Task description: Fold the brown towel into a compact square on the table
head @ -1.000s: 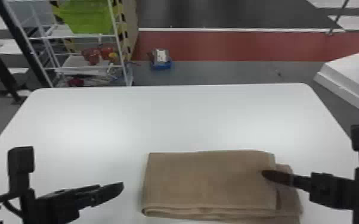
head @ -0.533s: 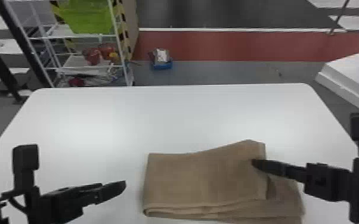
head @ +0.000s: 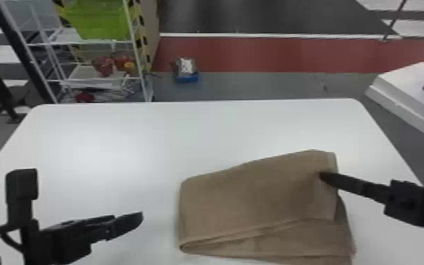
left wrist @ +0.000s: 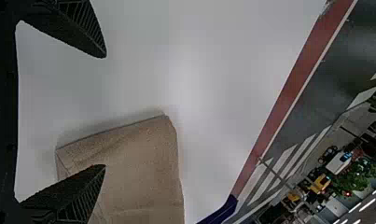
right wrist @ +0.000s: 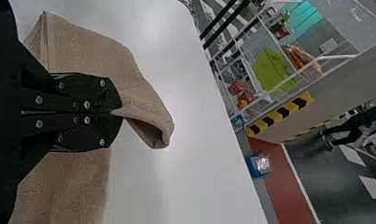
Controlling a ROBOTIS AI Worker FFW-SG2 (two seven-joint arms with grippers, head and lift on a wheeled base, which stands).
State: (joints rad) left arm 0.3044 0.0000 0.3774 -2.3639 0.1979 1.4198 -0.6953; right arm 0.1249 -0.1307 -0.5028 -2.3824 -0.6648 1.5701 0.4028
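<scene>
**Pinched at the right end, with the closed fold over to the left**

Lies on the near part of the white surface point(head: 116, 141), a little right of centre: the brown towel point(head: 257, 197), already doubled into layers, with its long axis mostly from left to right. Held near the right end by the right gripper point(right wrist: 116, 112), with jaws closed on a pinch of cloth and a hollow curl point(right wrist: 158, 135) just beyond the tips. Seems lifted there, slanting up toward the far right corner in the head view, with a lower layer point(head: 303, 239) peeping out on the near side and past the right end.

Well apart from the towel's left end in the head view, the left gripper point(left wrist: 104, 111): jaws wide open, nothing between them. Nearer to the rounded left fold than to the held end, so better placed to steady than to carry.

Turns, by all signs, on that opposition: gripped end at the right, closed fold at the left. Calls probably for a carry leftward along the long axis, to halve the length toward a square. Might go crooked with only the upper layers in the pinch and the lower one left behind, or drag the whole bundle without a firm lift. Looks past the first folds, but short of compact.
</scene>
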